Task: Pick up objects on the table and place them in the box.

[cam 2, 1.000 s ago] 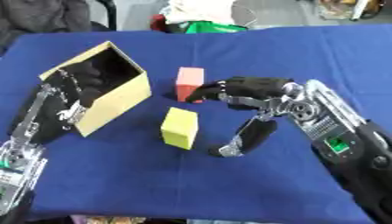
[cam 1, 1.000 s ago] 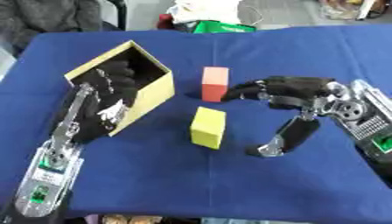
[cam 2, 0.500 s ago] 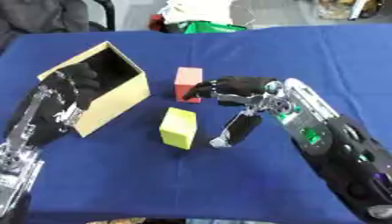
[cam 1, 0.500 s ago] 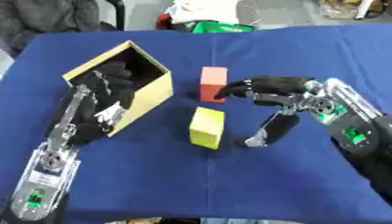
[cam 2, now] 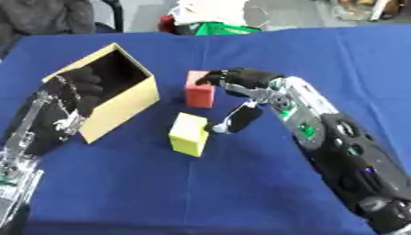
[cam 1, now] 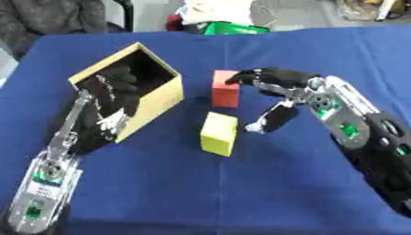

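Blue-covered table. Open yellow box sits left of centre, mouth tipped up and toward the camera, dark inside. Angled like that it probably takes a block dropped from above or slid in from the front.

Left hand: reaches into and against the box mouth, dark fingers over the near wall. Likely bracing the box so it does not shift. Whether the fingers curl on the wall or lie straight, cannot tell.

Red block: standing on the cloth just right of the box, apart from it. Yellow block: nearer the camera, below the red one, also on the cloth, a gap between them. Neither is in the box yet.

Right hand: comes in from the right, fingers spread apart and holding nothing, fingertips at the red block's upper right edge, touching or nearly so. Thumb hangs low, toward the yellow block's right side, not on it.

Judgement: pre-grasp on the red block; fingers over the top, thumb yet to come in. Risk: the block gets nudged toward the box before the pinch closes
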`<action>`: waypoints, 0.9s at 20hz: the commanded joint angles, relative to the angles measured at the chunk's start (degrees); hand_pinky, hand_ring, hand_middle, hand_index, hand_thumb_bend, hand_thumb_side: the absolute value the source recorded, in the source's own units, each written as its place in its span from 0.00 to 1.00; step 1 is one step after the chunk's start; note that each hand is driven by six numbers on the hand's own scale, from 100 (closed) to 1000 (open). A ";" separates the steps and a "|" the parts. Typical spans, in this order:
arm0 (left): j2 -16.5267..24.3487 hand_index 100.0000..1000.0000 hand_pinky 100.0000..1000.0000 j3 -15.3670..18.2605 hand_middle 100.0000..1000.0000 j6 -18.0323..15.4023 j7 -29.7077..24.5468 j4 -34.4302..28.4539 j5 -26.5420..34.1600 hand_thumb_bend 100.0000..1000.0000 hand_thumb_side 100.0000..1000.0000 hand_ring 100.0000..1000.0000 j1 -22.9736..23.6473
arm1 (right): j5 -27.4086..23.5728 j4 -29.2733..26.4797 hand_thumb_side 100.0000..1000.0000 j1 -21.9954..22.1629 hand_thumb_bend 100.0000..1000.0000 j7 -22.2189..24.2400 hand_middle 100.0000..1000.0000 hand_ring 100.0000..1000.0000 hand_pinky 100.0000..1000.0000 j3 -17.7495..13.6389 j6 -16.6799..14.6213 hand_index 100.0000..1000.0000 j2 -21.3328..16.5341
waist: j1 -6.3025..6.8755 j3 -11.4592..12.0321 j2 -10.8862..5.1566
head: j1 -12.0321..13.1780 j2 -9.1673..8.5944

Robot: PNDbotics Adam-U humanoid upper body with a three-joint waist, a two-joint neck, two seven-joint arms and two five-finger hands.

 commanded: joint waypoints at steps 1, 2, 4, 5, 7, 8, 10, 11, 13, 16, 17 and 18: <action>0.61 0.84 0.65 0.02 0.68 -0.10 -0.28 -0.80 0.22 0.30 0.46 0.69 -0.71 | 1.32 0.80 0.40 -1.48 0.36 -0.97 0.91 0.89 0.82 -0.40 -0.62 1.00 0.23 | -0.08 0.09 -1.02 | -0.11 0.14; 0.62 0.84 0.65 0.03 0.68 -0.10 -0.31 -0.80 0.21 0.30 0.46 0.69 -0.72 | 1.53 1.05 0.40 -1.49 0.36 -1.03 0.91 0.89 0.82 -0.42 -0.74 1.00 0.33 | -0.10 0.08 -1.03 | -0.11 0.13; 0.63 0.84 0.65 0.02 0.68 -0.09 -0.36 -0.79 0.19 0.30 0.46 0.69 -0.72 | 1.90 1.47 0.40 -1.48 0.35 -1.10 0.91 0.89 0.81 -0.49 -0.88 1.00 0.47 | -0.15 0.06 -1.02 | -0.08 0.09; 0.64 0.84 0.65 0.02 0.68 -0.09 -0.40 -0.79 0.18 0.30 0.46 0.69 -0.72 | 2.03 1.68 0.40 -1.43 0.35 -1.12 0.91 0.89 0.81 -0.50 -0.93 1.00 0.55 | -0.17 0.04 -1.02 | -0.10 0.09; 0.63 0.84 0.65 0.04 0.68 -0.08 -0.42 -0.79 0.16 0.30 0.46 0.69 -0.74 | 2.20 1.91 0.41 -1.39 0.35 -1.16 0.91 0.89 0.81 -0.54 -1.07 1.00 0.65 | -0.21 -0.03 -1.01 | -0.07 0.07; 0.63 0.84 0.65 0.05 0.68 -0.07 -0.42 -0.79 0.16 0.30 0.46 0.69 -0.76 | 2.21 1.91 0.41 -1.40 0.35 -1.21 0.91 0.89 0.81 -0.59 -1.12 1.00 0.66 | -0.22 -0.07 -1.01 | -0.05 0.07; 0.64 0.84 0.65 0.05 0.68 -0.08 -0.45 -0.82 0.15 0.30 0.46 0.69 -0.78 | 2.06 1.74 0.41 -1.42 0.34 -1.42 0.91 0.89 0.81 -0.82 -1.04 1.00 0.58 | -0.26 -0.14 -1.02 | -0.01 0.05; 0.64 0.84 0.65 0.07 0.68 -0.08 -0.44 -0.83 0.14 0.30 0.46 0.69 -0.79 | 1.90 1.55 0.41 -1.44 0.34 -1.54 0.91 0.89 0.81 -1.00 -0.93 1.00 0.49 | -0.26 -0.17 -1.03 | 0.03 0.03; 0.67 0.84 0.65 0.09 0.68 -0.09 -0.43 -0.88 0.15 0.30 0.46 0.69 -0.79 | 1.44 0.88 0.41 -1.49 0.34 -1.79 0.91 0.89 0.81 -1.36 -0.65 1.00 0.15 | -0.30 -0.26 -1.10 | 0.10 0.04; 0.74 0.84 0.65 0.19 0.68 -0.14 -0.39 -1.08 0.15 0.30 0.46 0.69 -0.78 | 0.41 -1.16 0.42 -1.31 0.34 -1.60 0.91 0.89 0.81 -1.31 -0.41 1.00 -0.70 | -0.40 -0.51 -1.20 | 0.31 -0.01; 0.77 0.84 0.65 0.23 0.68 -0.15 -0.35 -1.18 0.15 0.30 0.46 0.69 -0.79 | -0.07 -2.04 0.42 -1.15 0.34 -1.29 0.90 0.89 0.81 -1.16 -0.36 1.00 -0.99 | -0.44 -0.62 -1.20 | 0.41 -0.02; 0.82 0.84 0.65 0.28 0.68 -0.18 -0.31 -1.32 0.16 0.30 0.46 0.69 -0.80 | -0.63 -3.06 0.42 -0.97 0.34 -0.87 0.90 0.89 0.81 -0.97 -0.31 1.00 -1.29 | -0.47 -0.74 -1.22 | 0.52 -0.01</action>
